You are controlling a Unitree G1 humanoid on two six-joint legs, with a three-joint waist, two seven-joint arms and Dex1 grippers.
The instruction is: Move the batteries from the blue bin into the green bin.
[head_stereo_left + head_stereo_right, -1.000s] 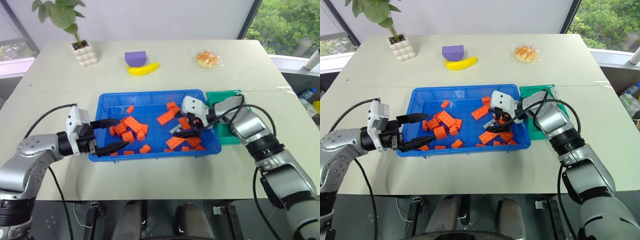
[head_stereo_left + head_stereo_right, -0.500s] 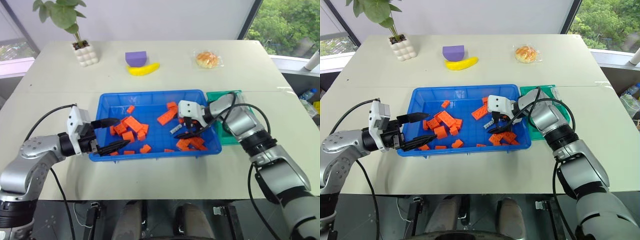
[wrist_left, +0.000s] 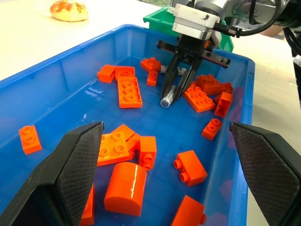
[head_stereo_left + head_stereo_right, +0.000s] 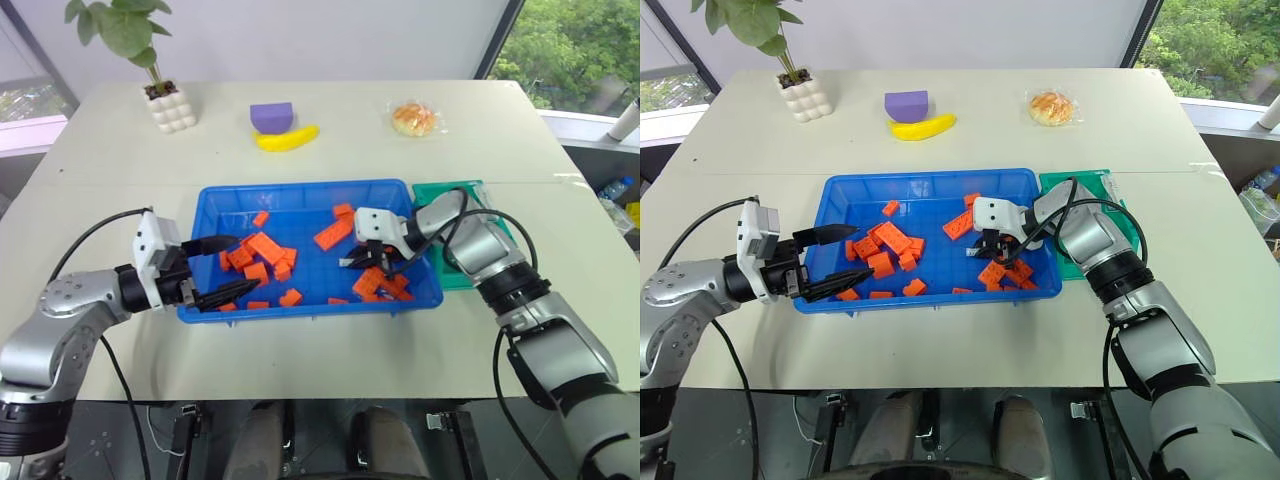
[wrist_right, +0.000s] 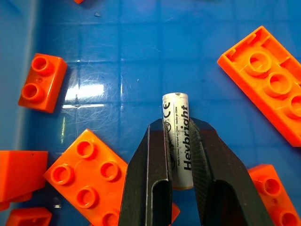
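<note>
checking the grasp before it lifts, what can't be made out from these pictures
- Battery: in the right wrist view the right gripper fingers cover its lower end; from the head views it is too small to read.
- Green bin: the right arm covers most of its inside in the head views, so its contents stay unknown.
- Other batteries in the blue bin: any under the orange blocks would be hidden.

Table items beyond the bins
A potted plant (image 4: 150,60), purple block (image 4: 271,116), banana (image 4: 286,138) and wrapped bun (image 4: 414,119) are set along the table (image 4: 340,110); orange blocks (image 4: 262,255) are scattered.

green bin (image 4: 452,198) half behind arm
</note>
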